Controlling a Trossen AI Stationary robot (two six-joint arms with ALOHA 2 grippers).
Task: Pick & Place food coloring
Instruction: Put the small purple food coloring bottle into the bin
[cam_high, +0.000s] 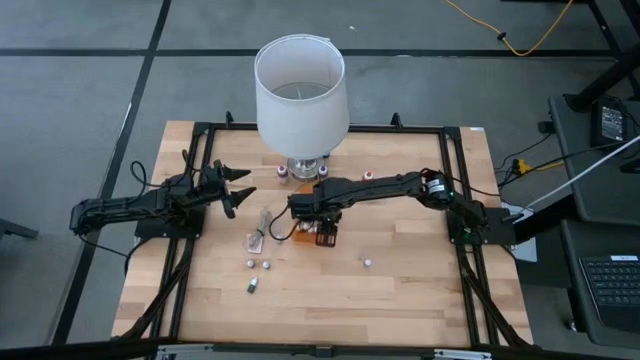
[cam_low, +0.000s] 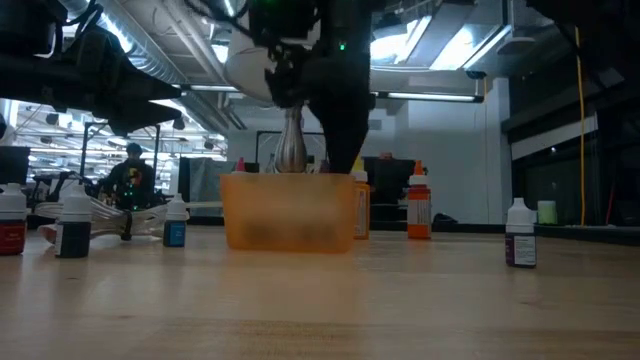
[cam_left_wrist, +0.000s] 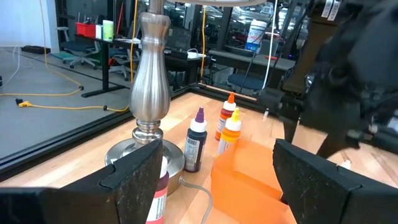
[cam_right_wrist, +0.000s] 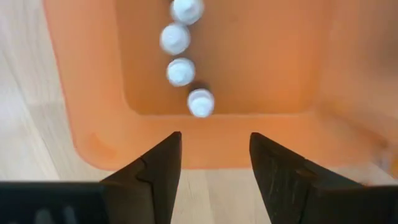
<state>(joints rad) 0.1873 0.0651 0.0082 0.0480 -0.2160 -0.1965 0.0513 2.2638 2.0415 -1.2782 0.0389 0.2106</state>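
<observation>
Wood-slat table (cam_high: 400, 300), black frame, lab floor around.

High view: lamp w/ white shade (cam_high: 301, 92) at far edge. Right gripper (cam_high: 300, 206) hangs over orange tray (cam_high: 322, 236). Left gripper (cam_high: 236, 187) waits near left rail. Loose food coloring bottles: 3 near the plastic wrapper (cam_high: 262, 238), 1 at (cam_high: 368, 262), 2 by lamp base, 1 at (cam_high: 368, 174); 7 seen, approx.

Low view: tray (cam_low: 290, 212) centre; 6 bottles beside it, e.g. purple one (cam_low: 520, 235).

Left wrist: fingers (cam_left_wrist: 140, 180) spread wide, empty; 3 bottles plus a 4th partly hidden.

Right wrist: fingers (cam_right_wrist: 155, 171) parted, empty, above tray rim (cam_right_wrist: 205, 140); 4 white caps (cam_right_wrist: 200, 102) in a row inside.

Handling (judged): light, rigid plastic, smooth, tips easily; grip body below cap.
</observation>
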